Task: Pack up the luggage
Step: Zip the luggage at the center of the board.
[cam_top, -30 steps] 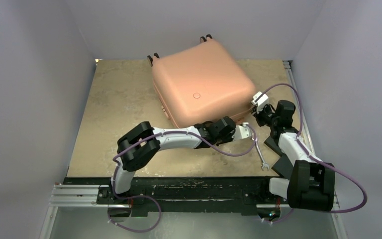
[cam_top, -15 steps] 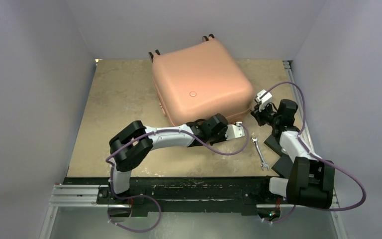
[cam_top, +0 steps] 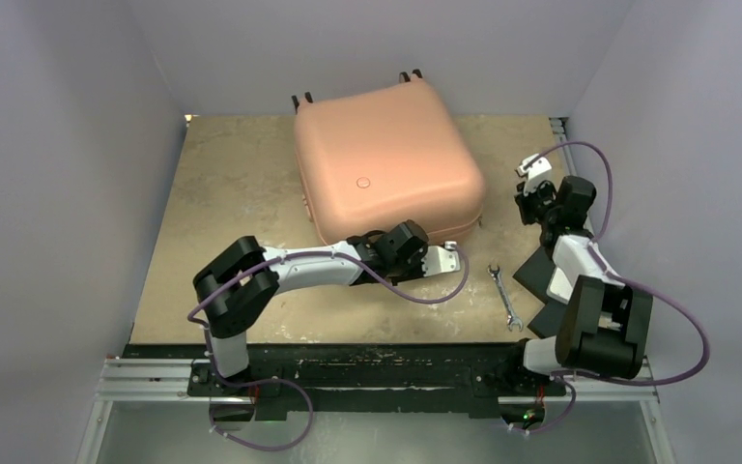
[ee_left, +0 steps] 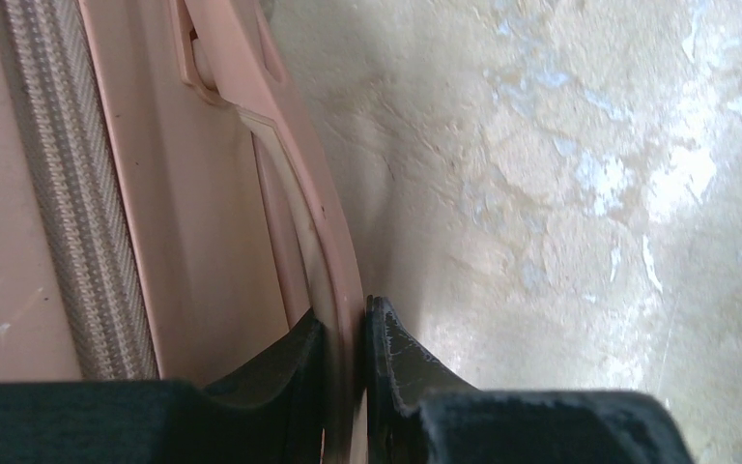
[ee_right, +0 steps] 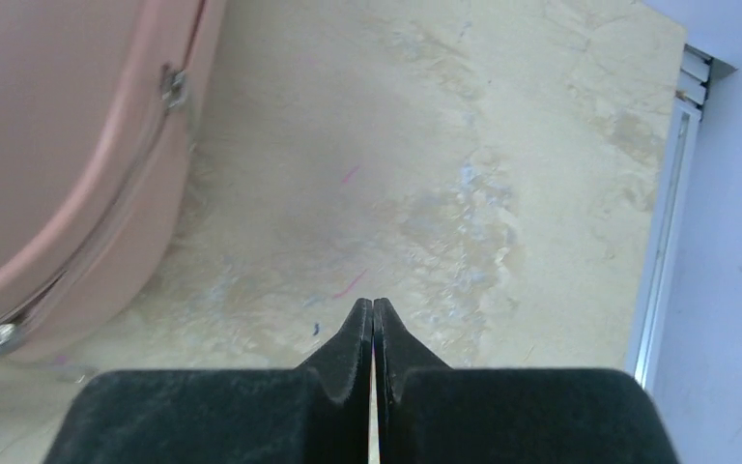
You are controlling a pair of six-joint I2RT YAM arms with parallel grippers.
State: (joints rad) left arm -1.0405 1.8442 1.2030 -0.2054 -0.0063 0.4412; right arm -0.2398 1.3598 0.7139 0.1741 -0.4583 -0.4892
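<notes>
The luggage (cam_top: 386,159) is a large salmon-pink hard-shell suitcase that lies closed and flat at the back middle of the table, wheels toward the far wall. My left gripper (cam_top: 423,249) is at its near side. In the left wrist view this gripper (ee_left: 346,329) is shut on the thin pink side handle (ee_left: 324,242), beside the zipper (ee_left: 68,193). To the right of the suitcase my right gripper (cam_top: 529,193) hangs shut and empty, apart from the shell. In the right wrist view its fingertips (ee_right: 374,304) meet over bare table, with the luggage (ee_right: 58,145) at the left.
A small metal wrench (cam_top: 503,298) lies on the table near the front right. Two flat black pads (cam_top: 536,271) (cam_top: 549,314) lie by the right arm's base. Zipper pulls (ee_right: 172,87) hang at the suitcase's corner. A metal rail (ee_right: 671,193) runs along the right wall.
My left gripper has drawn left with the handle in it, and the suitcase has slid and turned a little left. My right gripper has pulled back to the right, away from the suitcase's corner.
</notes>
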